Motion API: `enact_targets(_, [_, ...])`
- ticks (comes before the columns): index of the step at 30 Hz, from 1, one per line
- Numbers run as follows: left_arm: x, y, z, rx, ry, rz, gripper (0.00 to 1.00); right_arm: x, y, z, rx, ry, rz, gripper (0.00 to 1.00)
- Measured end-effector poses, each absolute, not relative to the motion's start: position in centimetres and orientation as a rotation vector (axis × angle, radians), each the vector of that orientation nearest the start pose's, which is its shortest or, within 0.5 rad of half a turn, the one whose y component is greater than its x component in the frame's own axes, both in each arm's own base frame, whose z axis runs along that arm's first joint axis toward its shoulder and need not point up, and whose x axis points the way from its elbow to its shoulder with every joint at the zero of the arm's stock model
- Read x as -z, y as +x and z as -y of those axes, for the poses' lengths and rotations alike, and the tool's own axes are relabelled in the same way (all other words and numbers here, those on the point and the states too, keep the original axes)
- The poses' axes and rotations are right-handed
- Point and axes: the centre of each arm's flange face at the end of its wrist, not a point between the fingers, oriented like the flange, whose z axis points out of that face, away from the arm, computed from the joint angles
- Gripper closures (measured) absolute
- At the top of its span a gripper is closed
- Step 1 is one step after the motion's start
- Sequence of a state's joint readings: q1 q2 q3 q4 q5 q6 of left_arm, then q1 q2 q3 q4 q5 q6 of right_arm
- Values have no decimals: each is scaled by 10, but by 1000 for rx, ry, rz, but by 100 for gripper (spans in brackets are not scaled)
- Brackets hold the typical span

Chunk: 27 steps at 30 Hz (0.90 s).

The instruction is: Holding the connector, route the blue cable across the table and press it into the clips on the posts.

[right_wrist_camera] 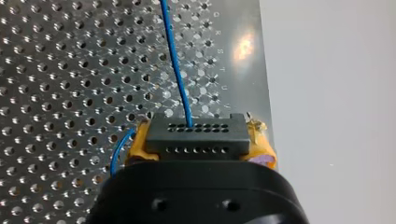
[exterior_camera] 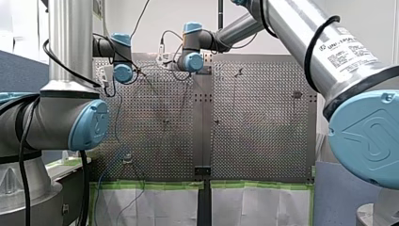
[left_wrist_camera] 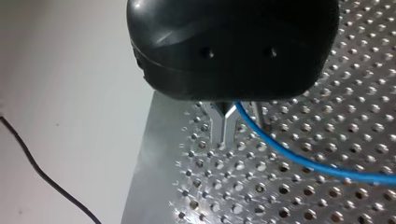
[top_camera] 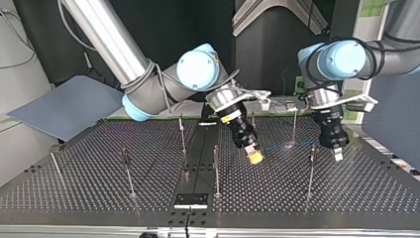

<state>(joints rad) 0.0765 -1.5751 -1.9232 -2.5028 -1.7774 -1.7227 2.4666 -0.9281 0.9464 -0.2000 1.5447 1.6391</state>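
blue cable [left_wrist_camera: 299, 156] held at two spots over counter [left_wrist_camera: 280, 200]
right claw [right_wrist_camera: 201, 134] pinches black connector [right_wrist_camera: 196, 142]; left claw [left_wrist_camera: 224, 127] pinches the cable

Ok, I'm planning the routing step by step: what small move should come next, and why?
Probably ease the connector, clamped in my right end effector, toward the nearest post: the blue cable trails over the table to my left end effector, apparently in no clip yet.
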Motion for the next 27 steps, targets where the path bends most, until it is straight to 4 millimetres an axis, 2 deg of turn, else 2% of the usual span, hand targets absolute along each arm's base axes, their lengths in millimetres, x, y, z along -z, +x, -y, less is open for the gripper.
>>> enact_targets(5, [-381,504,73,-48,-324,-1240,100,-419,678,376,2718,-2198,-834,100])
enact_targets(10, [-368,513,68,-54,-327,-1259,100,-419,676,380,2717,-2201,-844,100])
enact_targets(17, [-356,535,62,-42,-316,-1267,100,-416,675,383,2713,-2206,-859,100])
enact_targets(21, [-356,549,61,-24,-301,-1265,100,-415,675,385,2714,-2207,-863,100])
enact_targets(27, [-361,559,53,-17,-310,-1244,100,-417,672,391,2725,-2202,-871,100])
